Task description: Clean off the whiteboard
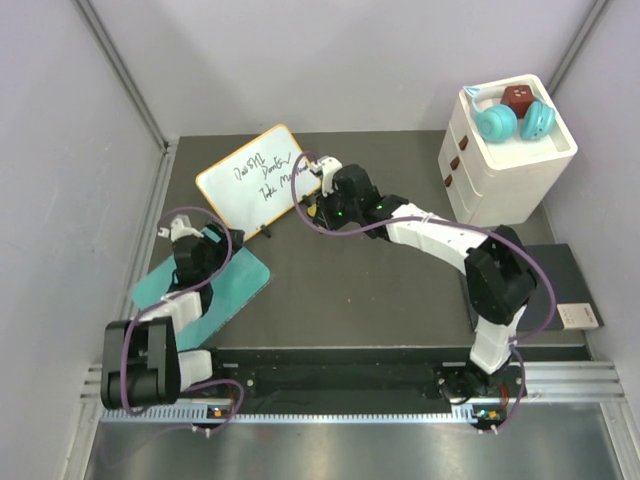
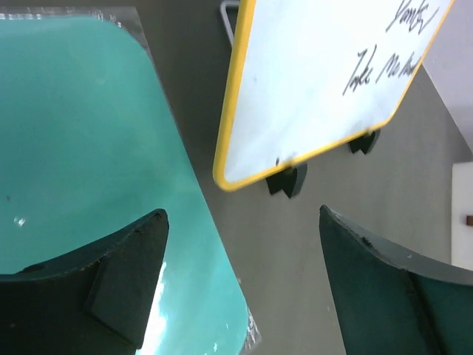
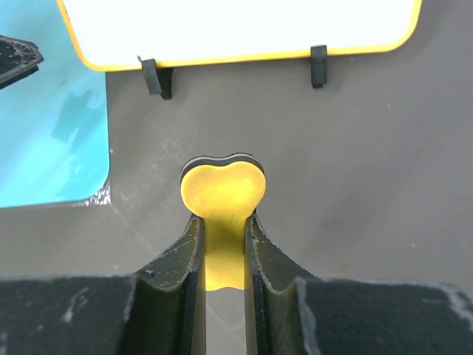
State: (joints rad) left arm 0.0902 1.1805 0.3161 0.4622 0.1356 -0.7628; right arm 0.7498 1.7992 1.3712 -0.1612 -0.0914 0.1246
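Observation:
The whiteboard (image 1: 253, 180) stands tilted on small black feet at the back left, with black handwriting on its upper right part; it also shows as the whiteboard (image 2: 318, 81) and the whiteboard (image 3: 236, 26). My right gripper (image 1: 312, 203) hovers just in front of the board's right end. In its wrist view the right gripper (image 3: 222, 218) is shut on a flat yellow eraser (image 3: 222, 185) with a dark underside, a short way from the board's lower rim. My left gripper (image 1: 212, 243) is open and holds nothing, left gripper (image 2: 242, 214) over the mat's right edge, near the board's lower left corner.
A teal mat (image 1: 205, 280) lies at the left under the left arm. A white drawer unit (image 1: 505, 165) at the back right carries teal headphones (image 1: 512, 122) and a brown cube (image 1: 517, 98). A dark grey notebook (image 1: 570, 285) lies at the right edge. Walls close in on both sides.

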